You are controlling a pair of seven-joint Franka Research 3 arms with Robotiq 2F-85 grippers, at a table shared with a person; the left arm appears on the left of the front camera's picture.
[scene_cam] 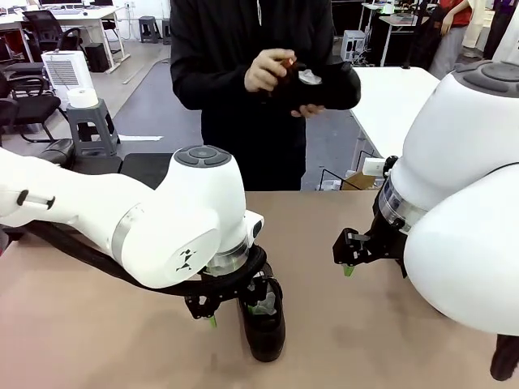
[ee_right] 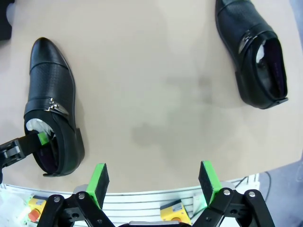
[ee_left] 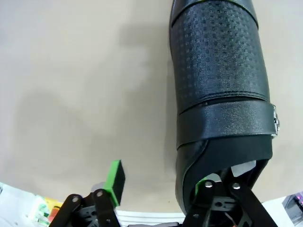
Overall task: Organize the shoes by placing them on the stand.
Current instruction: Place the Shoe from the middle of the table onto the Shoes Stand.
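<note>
A black shoe lies on the tan table near its front edge, under my left gripper. In the left wrist view this shoe runs up the picture. One finger of my left gripper is inside the shoe's opening and the other stands well outside its wall, so the jaws are apart. My right gripper hangs open over bare table, between that shoe and another shoe. A person holds a third shoe in both hands. The stand shows black behind my left arm.
The person stands at the far edge of the table. A white table lies behind on the right. My right arm fills the right side of the front view. Bare table lies between the two grippers.
</note>
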